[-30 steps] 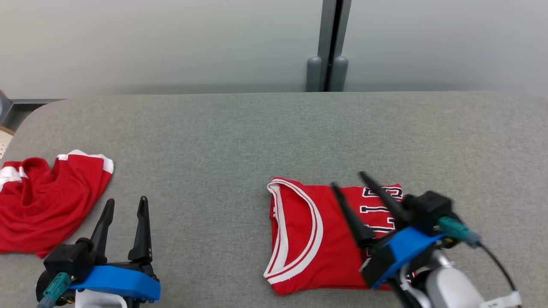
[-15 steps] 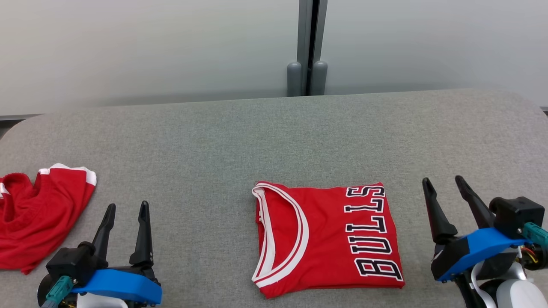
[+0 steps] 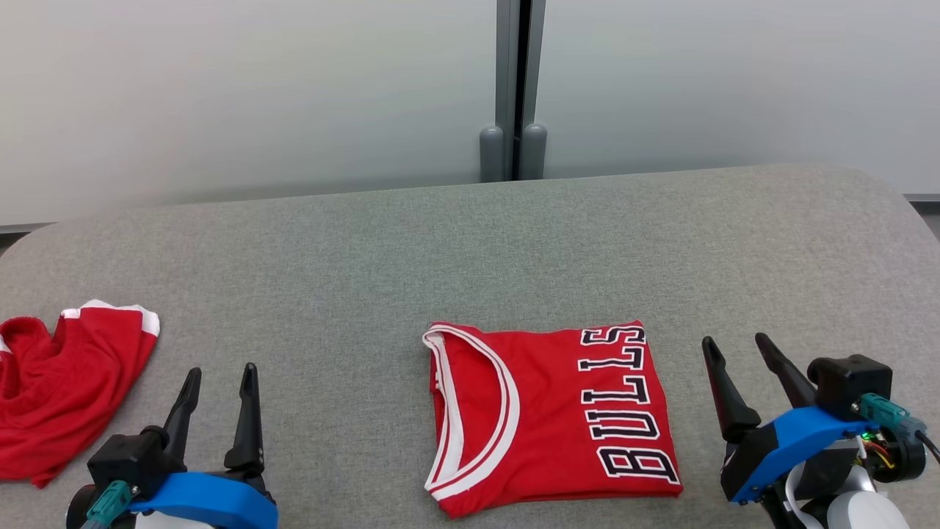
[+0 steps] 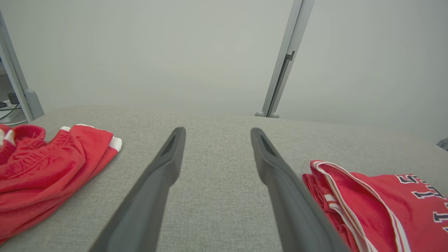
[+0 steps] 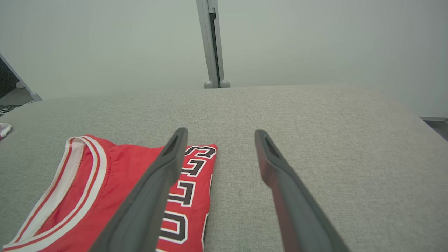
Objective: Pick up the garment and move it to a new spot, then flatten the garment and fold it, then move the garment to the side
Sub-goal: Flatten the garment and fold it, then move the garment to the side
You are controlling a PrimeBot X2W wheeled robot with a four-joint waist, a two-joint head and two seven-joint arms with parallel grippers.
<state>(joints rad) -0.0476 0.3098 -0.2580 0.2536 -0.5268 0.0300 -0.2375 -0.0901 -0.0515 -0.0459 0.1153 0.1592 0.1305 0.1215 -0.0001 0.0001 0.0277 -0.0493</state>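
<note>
A folded red jersey [image 3: 547, 415] with white trim and black "BULLS" lettering lies flat on the grey table [image 3: 411, 242], near its front edge and a little right of centre. It also shows as the jersey [image 4: 378, 206] at the lower right of the left wrist view and the jersey [image 5: 105, 196] at the lower left of the right wrist view. My left gripper [image 3: 219, 376] stands open at the lower left, apart from the cloth. My right gripper [image 3: 734, 344] stands open just right of the jersey, holding nothing.
A crumpled red garment with white trim [image 3: 62, 382] lies at the table's left edge, also seen as the crumpled garment [image 4: 45, 171]. A grey post [image 3: 512, 88] splits the pale wall behind the table. Bare grey fabric stretches across the table's back and right.
My right gripper has come off the folded jersey and pulled back to its right side, open. The head camera has shifted, so the whole scene has slid left and down.
</note>
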